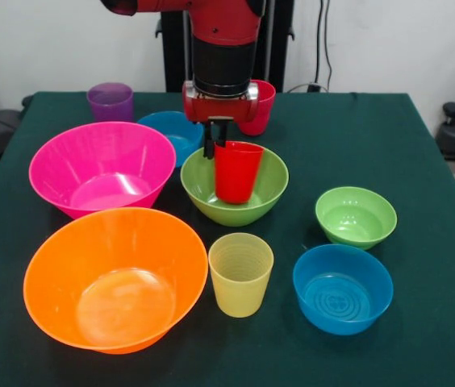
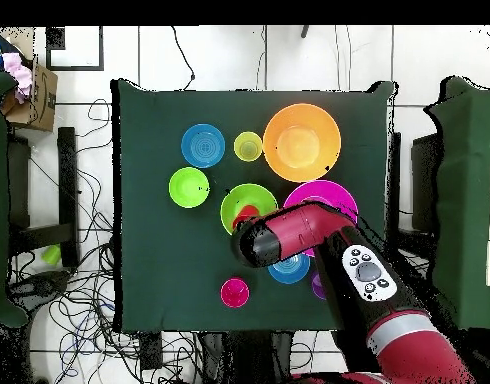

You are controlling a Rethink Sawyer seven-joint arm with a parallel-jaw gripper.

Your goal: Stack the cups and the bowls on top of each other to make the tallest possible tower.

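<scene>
My gripper [image 1: 216,145] is shut on the rim of the bright red cup [image 1: 237,171], one finger outside the wall and one inside. The cup hangs upright inside the medium lime green bowl [image 1: 269,197]; I cannot tell whether its base touches the bowl. In the overhead view the cup [image 2: 246,214] shows at the arm's tip, over that bowl [image 2: 239,200]. The hot pink bowl [image 1: 102,168] stands apart to the left, and the orange bowl [image 1: 114,278] in front of it. The ribbed yellow cup [image 1: 240,274] stands in front of the green bowl.
A purple cup [image 1: 110,101], a blue bowl [image 1: 167,129] and a pinkish-red cup [image 1: 261,109] stand at the back near the arm. A small green bowl [image 1: 355,216] and a second blue bowl [image 1: 342,288] stand at the right.
</scene>
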